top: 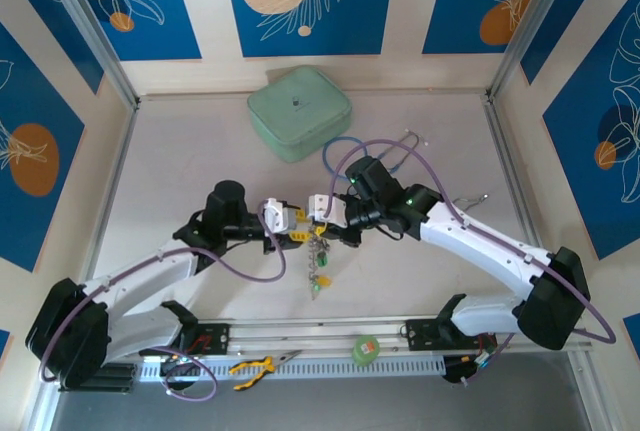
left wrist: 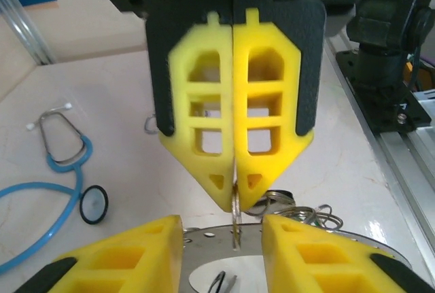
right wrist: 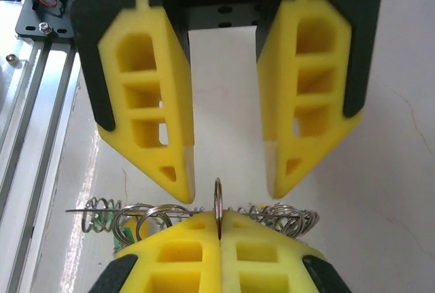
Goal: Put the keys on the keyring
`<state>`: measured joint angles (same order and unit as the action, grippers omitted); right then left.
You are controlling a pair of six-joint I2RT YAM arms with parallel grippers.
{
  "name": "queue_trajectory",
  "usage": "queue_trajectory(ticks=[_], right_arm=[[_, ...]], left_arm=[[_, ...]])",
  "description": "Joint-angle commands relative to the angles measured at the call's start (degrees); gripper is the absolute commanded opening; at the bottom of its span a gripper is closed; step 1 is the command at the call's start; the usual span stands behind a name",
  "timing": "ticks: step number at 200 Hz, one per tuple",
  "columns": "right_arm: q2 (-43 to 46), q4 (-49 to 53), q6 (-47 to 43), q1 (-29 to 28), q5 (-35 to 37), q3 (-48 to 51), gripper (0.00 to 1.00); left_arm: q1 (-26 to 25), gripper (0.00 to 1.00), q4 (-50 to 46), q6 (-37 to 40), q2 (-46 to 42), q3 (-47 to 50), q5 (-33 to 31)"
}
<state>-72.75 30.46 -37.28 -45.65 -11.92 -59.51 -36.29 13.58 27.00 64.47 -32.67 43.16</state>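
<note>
Right pincer (left wrist: pixel 234 198): clenched, its two yellow latticed fingers pressed together on the rim of the thin, pale silver metal keyring (right wrist: pixel 218 201), which stands edge-on between them.
Left pincer (right wrist: pixel 230 184): released, its yellow fingers (right wrist: pixel 146 116) spread to either side of the keyring, neither touching it.
Keyring place: over the middle of the pale worktop (top: pixel 200 151), a little toward its near edge, between the two pincers, which face each other tip to tip.
Keys: small metal keys with green and yellow plastic heads (top: pixel 318 271), bunched with silver wire loops and trailing from the keyring toward the near edge. I cannot tell whether they hang or rest on the worktop.
Case: mint-green, rounded square zip case (top: pixel 298 111), by the middle of the far edge.
Stethoscope: blue-tubed stethoscope (left wrist: pixel 93 204), lying flat between the case and the right arm.
Near-edge rail: green roll of tape (top: pixel 365 349) toward the right, yellow-handled pliers (top: pixel 252 365) toward the left.
</note>
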Motion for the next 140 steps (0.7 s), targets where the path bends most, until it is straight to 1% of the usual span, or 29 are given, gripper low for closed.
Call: queue_trajectory(ticks=[1,10,26,32,42,57,70,73,79,89,94,99,110,117,130,140], right_arm=[[-0.9,2.6,-3.7,-0.4,-1.0,-3.2,0.00],[-1.4,3.3,-4.1,-0.5,-1.6,-4.0,0.00],[-2.2,3.9,-4.6,-0.7,-2.6,-5.0,0.00],[-2.4,4.0,-4.7,-0.8,-3.1,-5.2,0.00],[-2.7,4.0,-4.8,-0.8,-3.4,-5.5,0.00],[-2.5,3.1,-3.9,-0.7,-4.0,-5.5,0.00],[-1.1,0.8,-1.4,0.5,-5.6,-4.6,0.00],[-0.5,0.0,-0.6,0.9,-6.1,-4.2,0.02],[0.6,-1.8,0.9,1.8,-7.2,-3.2,0.12],[3.0,-5.0,3.8,4.0,-9.9,-0.8,0.27],[4.2,-6.7,5.3,5.3,-11.6,0.5,0.33],[5.3,-8.3,6.7,6.7,-13.6,2.0,0.36],[7.3,-11.1,9.3,8.9,-17.6,4.9,0.39],[8.1,-12.1,10.5,9.6,-19.3,6.4,0.40],[8.3,-12.9,11.6,9.8,-20.5,8.0,0.40],[8.0,-13.2,12.3,9.6,-20.6,8.7,0.40]], left_arm=[[-0.5,0.28,-4.3,5.4,2.3,-3.1,3.7],[-0.5,0.24,-6.2,6.4,3.0,-4.6,4.6],[-0.5,0.22,-6.9,6.9,3.5,-6.0,5.2],[-0.5,0.20,-7.0,7.1,3.6,-6.5,5.3],[-0.4,0.14,-7.4,7.3,3.8,-7.2,5.4],[-0.4,0.00,-8.6,7.7,4.1,-8.2,5.5],[-0.4,0.00,-9.0,7.6,4.0,-8.1,5.2],[-0.5,0.00,-8.8,7.4,3.9,-8.0,5.1],[-0.4,0.00,-8.1,6.8,3.5,-7.5,5.0],[-0.4,0.00,-4.6,4.6,2.8,-5.9,4.4],[-0.4,0.00,-2.2,3.0,2.3,-4.9,4.2],[-0.4,0.00,0.9,1.2,1.9,-3.6,3.8],[-0.4,0.00,9.3,-4.1,1.4,-0.3,3.3],[-0.4,0.00,16.3,-7.8,1.5,1.8,2.8],[-0.5,0.00,26.3,-13.3,2.0,5.0,1.9],[-0.4,0.00,30.5,-15.5,2.3,6.6,1.3]])
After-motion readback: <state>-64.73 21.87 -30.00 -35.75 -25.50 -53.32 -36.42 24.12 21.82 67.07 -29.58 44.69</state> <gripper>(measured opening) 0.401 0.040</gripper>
